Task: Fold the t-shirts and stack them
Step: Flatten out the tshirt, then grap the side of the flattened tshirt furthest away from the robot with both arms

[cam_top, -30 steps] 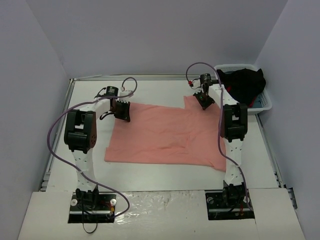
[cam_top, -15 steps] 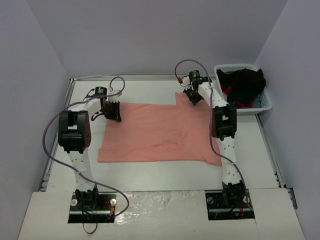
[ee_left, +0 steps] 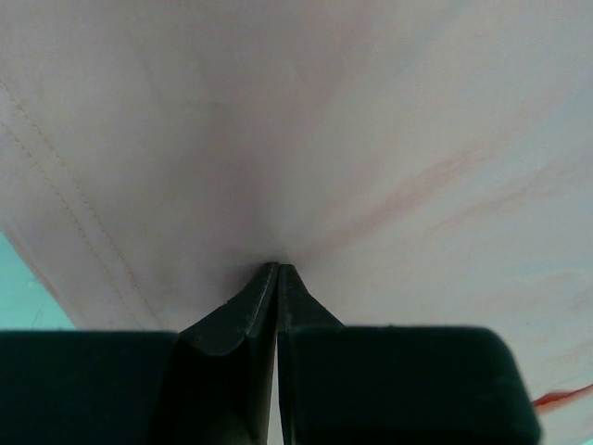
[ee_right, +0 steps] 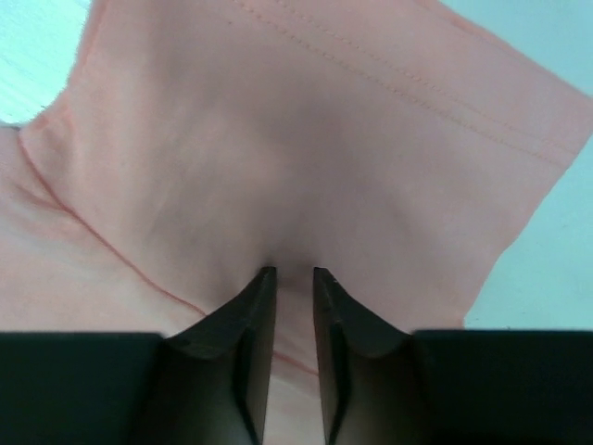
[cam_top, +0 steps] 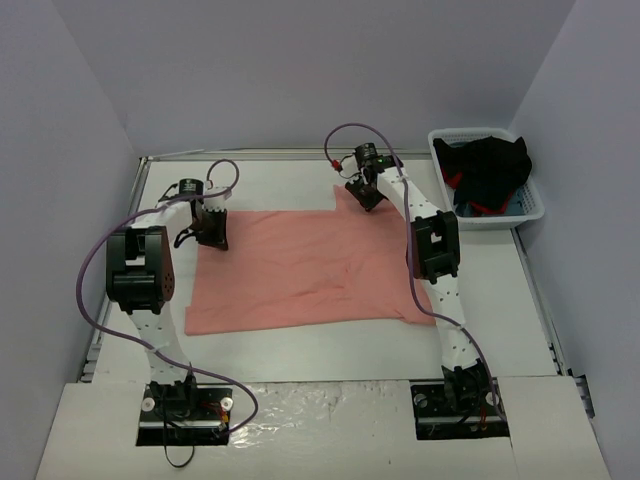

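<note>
Salmon-pink t-shirt (cam_top: 300, 270) lies spread flat on the white surface (cam_top: 300, 350), my left fingers (ee_left: 232, 324) clamped together on its far left edge, my right fingers (ee_right: 232, 320) slightly apart at its far right sleeve.

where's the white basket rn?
Top view: the white basket sits at the far right corner of the table, dark clothes inside, right of the right gripper and pink t-shirt.

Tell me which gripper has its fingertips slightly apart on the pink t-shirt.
The right gripper: a narrow gap shows between its fingertips at the salmon-pink t-shirt. The left gripper has them pressed together, pinching the cloth.
</note>
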{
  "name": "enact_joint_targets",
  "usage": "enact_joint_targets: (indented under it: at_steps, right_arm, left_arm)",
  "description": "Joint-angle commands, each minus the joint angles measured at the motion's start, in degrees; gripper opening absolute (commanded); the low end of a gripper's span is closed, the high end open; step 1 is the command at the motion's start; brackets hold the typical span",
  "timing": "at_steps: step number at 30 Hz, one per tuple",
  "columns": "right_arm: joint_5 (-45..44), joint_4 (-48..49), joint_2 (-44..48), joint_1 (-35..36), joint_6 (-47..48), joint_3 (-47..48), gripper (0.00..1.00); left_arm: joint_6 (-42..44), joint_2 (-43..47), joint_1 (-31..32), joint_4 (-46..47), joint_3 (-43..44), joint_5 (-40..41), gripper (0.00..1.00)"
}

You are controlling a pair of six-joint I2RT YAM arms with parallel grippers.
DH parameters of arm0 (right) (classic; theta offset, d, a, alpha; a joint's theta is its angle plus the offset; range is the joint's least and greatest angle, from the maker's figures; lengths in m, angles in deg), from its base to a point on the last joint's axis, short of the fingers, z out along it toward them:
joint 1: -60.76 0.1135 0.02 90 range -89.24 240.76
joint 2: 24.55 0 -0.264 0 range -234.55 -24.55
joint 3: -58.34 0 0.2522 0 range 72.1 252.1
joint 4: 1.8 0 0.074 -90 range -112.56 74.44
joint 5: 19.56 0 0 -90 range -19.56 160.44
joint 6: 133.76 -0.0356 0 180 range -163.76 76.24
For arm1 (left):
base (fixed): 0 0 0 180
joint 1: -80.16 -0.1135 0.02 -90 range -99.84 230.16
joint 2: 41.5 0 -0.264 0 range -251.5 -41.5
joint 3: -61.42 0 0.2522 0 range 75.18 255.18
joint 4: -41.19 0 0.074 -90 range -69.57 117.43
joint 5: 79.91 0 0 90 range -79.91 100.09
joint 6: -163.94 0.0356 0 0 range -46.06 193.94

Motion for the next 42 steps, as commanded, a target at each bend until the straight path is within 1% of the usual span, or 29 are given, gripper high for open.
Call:
enact_joint_targets:
  at_steps: [1,2,3,4,6,7,9,10,12,14,17,18,20,21,23,24,25,27,30,37,42]
  right_arm:
    - [-1.9,-2.5,2.7,-0.5,0.8,0.5,0.22]
    - [-2.1,-2.5,4.0,-0.6,1.0,0.3,0.29]
    - [-2.6,-2.4,4.8,-0.7,1.2,-0.4,0.31]
    - [-2.6,-2.1,5.9,-0.7,1.5,-0.5,0.34]
    - [-4.7,-1.7,7.0,-1.0,1.4,-0.6,0.36]
    - [-5.3,-1.5,8.1,-1.1,1.4,-0.5,0.38]
    - [-5.7,-1.1,9.1,-1.2,1.2,-0.7,0.4]
    - [-5.7,-0.9,10.1,-1.3,1.0,-0.7,0.43]
    - [-5.4,-0.6,11.7,-1.4,0.5,-1.7,0.48]
    - [-5.1,-0.5,12.8,-1.5,0.5,-2.8,0.49]
    - [-4.7,-0.1,14.9,-1.6,0.5,-5.8,0.51]
    - [-4.4,0.1,15.5,-1.8,0.5,-6.7,0.51]
    - [-3.7,0.5,17.5,-2.2,0.5,-10.0,0.52]
    - [-3.4,0.9,18.8,-2.3,0.3,-11.2,0.52]
    - [-1.6,1.5,20.2,-2.9,0.4,-14.7,0.53]
    - [-1.4,2.0,21.2,-3.2,0.3,-15.9,0.54]
    - [-1.3,2.2,21.8,-3.3,0.3,-16.8,0.54]
    - [-1.2,2.7,22.6,-3.8,0.3,-19.2,0.54]
    - [-0.8,3.2,24.0,-4.3,0.0,-22.1,0.55]
    - [-0.6,3.9,25.1,-5.6,-0.4,-26.0,0.56]
    - [-0.2,4.4,25.7,-6.3,-0.4,-27.7,0.56]
  left_arm:
    - [1.6,5.5,-0.6,-1.3,-2.0,3.0,0.03]
    - [1.6,8.3,-0.5,0.5,-2.1,1.1,0.06]
    - [1.3,9.6,-0.5,1.3,-2.0,0.1,0.12]
    - [0.9,10.8,-0.3,1.9,-1.7,-0.8,0.16]
    - [1.1,12.8,0.3,1.5,1.2,-2.0,0.23]
    - [1.5,13.1,0.3,0.4,2.4,-2.3,0.3]
    - [1.8,13.4,0.2,-0.5,5.6,-3.6,0.34]
    - [2.1,13.4,0.1,-0.6,6.2,-3.8,0.38]
    - [1.9,13.5,-0.9,0.7,6.9,-4.4,0.41]
    - [1.9,12.1,-2.0,1.1,7.5,-5.6,0.46]
    - [1.2,8.7,-5.0,1.4,9.9,-8.7,0.47]
    - [0.7,8.0,-5.9,1.8,11.0,-11.4,0.47]
    - [0.4,7.0,-9.0,4.9,11.3,-13.9,0.46]
    - [-1.5,7.0,-9.9,8.5,11.0,-14.0,0.46]
    - [-0.8,4.8,-11.7,8.2,13.2,-16.2,0.48]
    - [0.2,3.5,-12.1,6.0,14.9,-16.7,0.48]
    - [0.4,0.9,-12.3,5.2,17.8,-19.0,0.49]
    - [-0.2,-1.2,-13.3,5.2,19.4,-20.7,0.49]
    - [-0.7,-3.9,-13.6,6.6,20.4,-21.9,0.49]
    - [-2.2,-11.1,-13.8,6.5,23.2,-25.5,0.48]
    - [0.0,-12.6,-14.0,7.6,22.9,-26.0,0.48]
